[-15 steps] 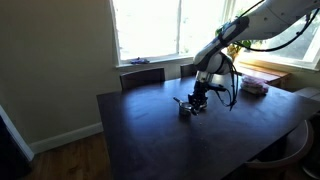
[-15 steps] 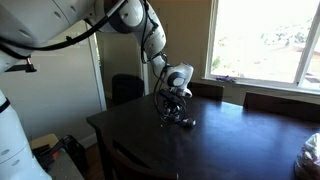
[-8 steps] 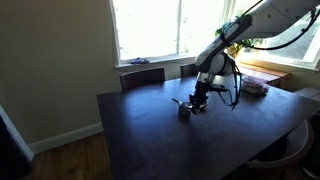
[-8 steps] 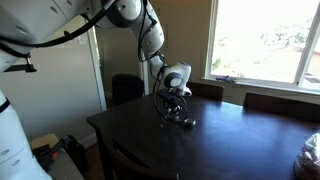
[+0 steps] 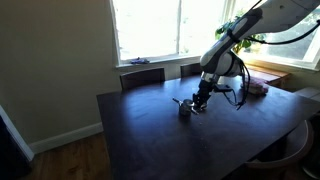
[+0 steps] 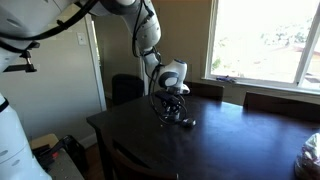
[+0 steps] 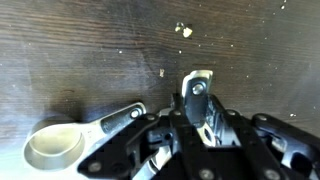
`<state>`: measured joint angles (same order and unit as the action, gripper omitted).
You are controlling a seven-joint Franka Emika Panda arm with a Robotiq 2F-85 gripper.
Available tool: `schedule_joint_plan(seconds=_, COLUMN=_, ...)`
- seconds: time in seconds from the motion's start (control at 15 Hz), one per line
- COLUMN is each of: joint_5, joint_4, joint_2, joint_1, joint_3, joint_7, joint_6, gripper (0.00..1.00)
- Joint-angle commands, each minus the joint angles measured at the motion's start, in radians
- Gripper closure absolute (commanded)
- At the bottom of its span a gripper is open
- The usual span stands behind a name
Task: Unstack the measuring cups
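The measuring cups are small shiny silvery cups on the dark table; they show in both exterior views (image 5: 184, 108) (image 6: 183, 121). In the wrist view one cup (image 7: 55, 146) lies on the table at the lower left with its handle pointing toward the jaws. My gripper (image 7: 200, 115) is shut on the flat silvery handle (image 7: 196, 86) of another measuring cup, whose bowl is hidden under the fingers. In both exterior views my gripper (image 5: 201, 102) (image 6: 172, 108) is low over the cups.
The dark wooden table (image 5: 170, 145) (image 6: 240, 140) has chairs (image 5: 142, 77) along its window side. A flat pinkish-white stack (image 5: 255, 87) lies near the table's far corner. A white bag-like thing (image 6: 311, 155) sits at a table edge.
The arm's upper links have swung a little sideways. The gripper stays at the cups, shifted slightly, still closed on the handle.
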<state>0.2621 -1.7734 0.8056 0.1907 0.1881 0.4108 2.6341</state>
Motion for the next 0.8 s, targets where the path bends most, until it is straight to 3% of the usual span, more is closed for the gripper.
schedule_joint_plan(seconds=0.0, joint_5=0.009, joint_4=-0.161, joint_2=-0.129, joint_1=0.059, joint_3=0.056, joint_7=0.036, joint_6=0.082, gripper=0.89)
schedule_joint_plan(seconds=0.33, joint_5=0.033, joint_4=-0.221, joint_2=-0.194, joint_1=0.122, joint_3=0.097, joint_7=0.040, joint_6=0.124, gripper=0.89)
schedule_joint_plan(seconds=0.73, joint_5=0.072, joint_4=-0.188, joint_2=-0.176, joint_1=0.169, joint_3=0.071, joint_7=-0.001, joint_6=0.129, gripper=0.90)
